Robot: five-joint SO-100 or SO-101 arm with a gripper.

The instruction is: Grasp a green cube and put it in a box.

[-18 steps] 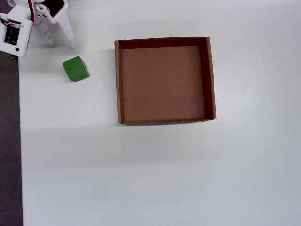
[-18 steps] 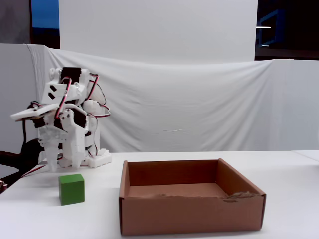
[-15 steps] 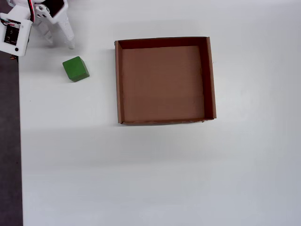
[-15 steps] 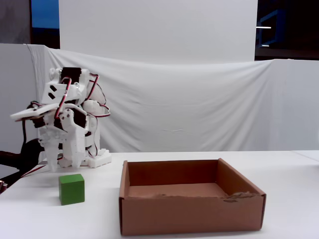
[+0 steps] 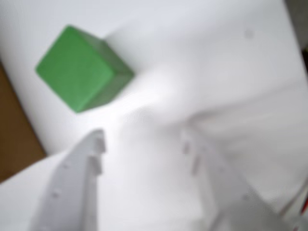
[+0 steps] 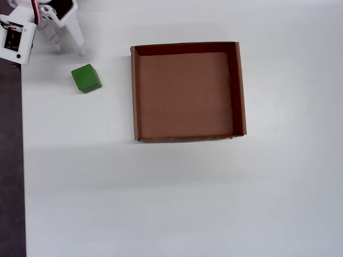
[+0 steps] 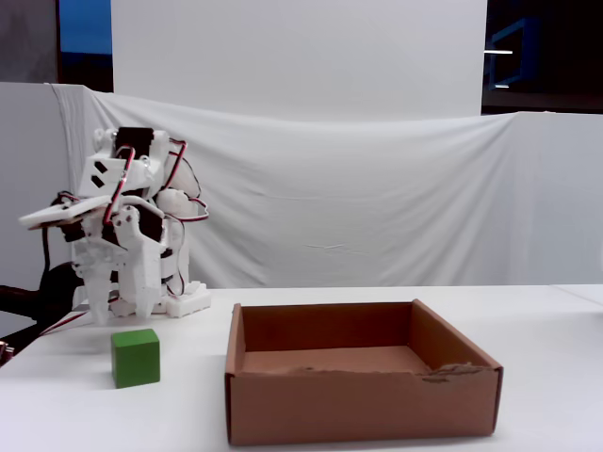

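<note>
White plastic fingers (image 5: 142, 139) spread apart, nothing between them, tips pointing down above the white table (image 6: 177, 198). Green cube (image 5: 82, 67), matte solid block with plain faces, sits on the table just ahead of the fingers and off toward the left finger in the wrist view, not touching; wrist view is blurred. Farther out past the cube: brown cardboard box (image 6: 239, 88), shallow, squarish, low walls, flat bare bottom, front edge ragged in the fixed view. White cloth backdrop (image 7: 377, 198) behind.
</note>
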